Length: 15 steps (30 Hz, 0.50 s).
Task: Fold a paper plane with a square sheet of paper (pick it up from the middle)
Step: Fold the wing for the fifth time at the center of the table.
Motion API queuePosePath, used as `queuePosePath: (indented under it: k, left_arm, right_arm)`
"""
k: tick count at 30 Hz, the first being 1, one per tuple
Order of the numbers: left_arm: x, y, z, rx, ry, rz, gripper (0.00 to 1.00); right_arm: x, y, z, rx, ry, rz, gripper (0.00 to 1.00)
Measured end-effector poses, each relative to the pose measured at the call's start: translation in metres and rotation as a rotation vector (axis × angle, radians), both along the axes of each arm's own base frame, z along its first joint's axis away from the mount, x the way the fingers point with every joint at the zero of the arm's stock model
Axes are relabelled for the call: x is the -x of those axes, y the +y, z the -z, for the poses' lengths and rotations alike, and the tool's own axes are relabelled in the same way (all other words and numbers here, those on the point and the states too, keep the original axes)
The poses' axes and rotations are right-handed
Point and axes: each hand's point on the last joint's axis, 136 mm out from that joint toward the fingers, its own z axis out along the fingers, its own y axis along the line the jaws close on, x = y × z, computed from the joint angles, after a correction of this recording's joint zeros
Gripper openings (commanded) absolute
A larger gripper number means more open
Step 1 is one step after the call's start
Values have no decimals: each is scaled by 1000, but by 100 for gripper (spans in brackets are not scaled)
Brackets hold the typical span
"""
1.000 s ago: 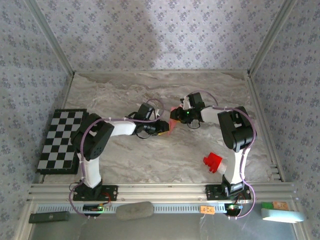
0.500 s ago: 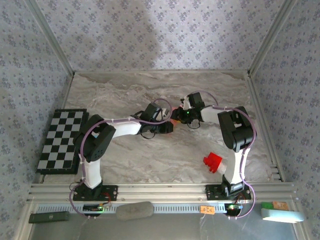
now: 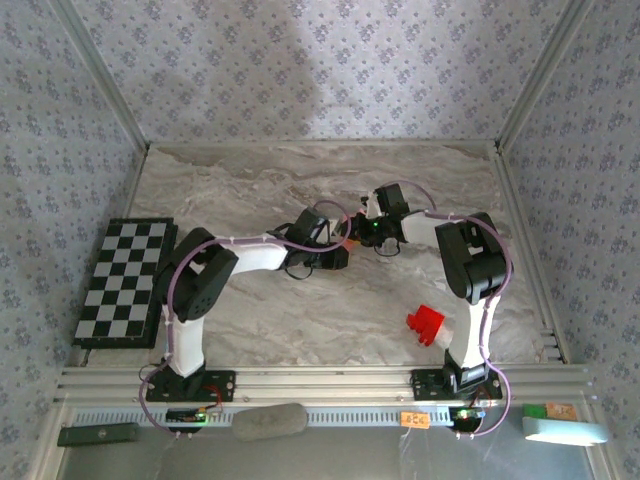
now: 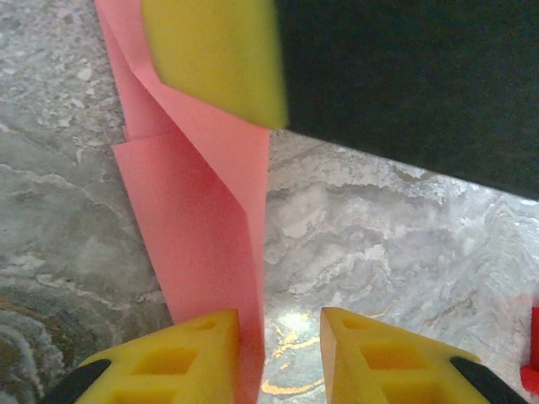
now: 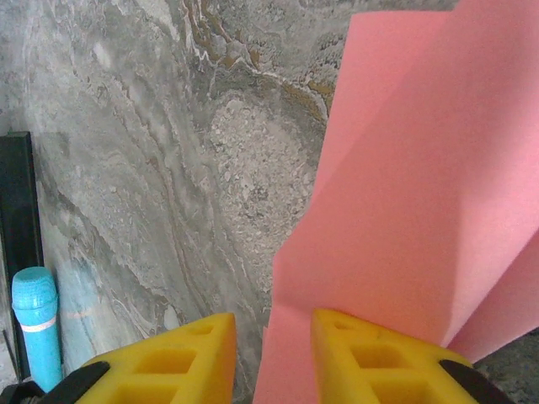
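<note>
The square sheet of paper (image 4: 198, 194) is salmon pink and folded into a narrow creased strip lying on the marble table. My left gripper (image 4: 278, 324) is open. The strip's edge runs between its jaws against the left finger (image 4: 181, 353), and bare table shows before the right finger. At the strip's far end a yellow finger (image 4: 215, 59) of my right gripper rests on the paper. In the right wrist view the paper (image 5: 421, 185) fans out ahead. My right gripper (image 5: 274, 324) is open, with the paper's edge between its jaws beside the right finger. From above, the left gripper (image 3: 338, 256) and right gripper (image 3: 352, 232) meet at mid-table over the paper (image 3: 345, 241).
A small red block (image 3: 425, 325) sits near the right arm's base. A black-and-white chequered board (image 3: 125, 280) lies at the table's left edge. A teal cylinder (image 5: 35, 324) and a black strip (image 5: 17, 194) show at the left in the right wrist view.
My left arm has reached right until its gripper is beside the right gripper. The paper, visible from above before, is now mostly covered. Both grippers' jaws have narrowed a little.
</note>
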Motion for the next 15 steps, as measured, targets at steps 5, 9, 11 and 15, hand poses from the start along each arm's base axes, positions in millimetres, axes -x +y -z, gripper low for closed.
queuePosePath:
  k: [5,9,11,15]
  left_arm:
    - [-2,1,6,-20,-11,4,29]
    - [-4,1,5,-26,-33,18,29]
    - [-4,1,5,-31,-45,26,29]
    - [-6,1,5,-44,-72,41,29]
  right_arm:
    - [1,0,0,1,4,0,29]
    - [0,0,0,1,6,1,29]
    - [0,0,0,0,8,2,29]
    - [-1,1,-1,-1,11,5,28]
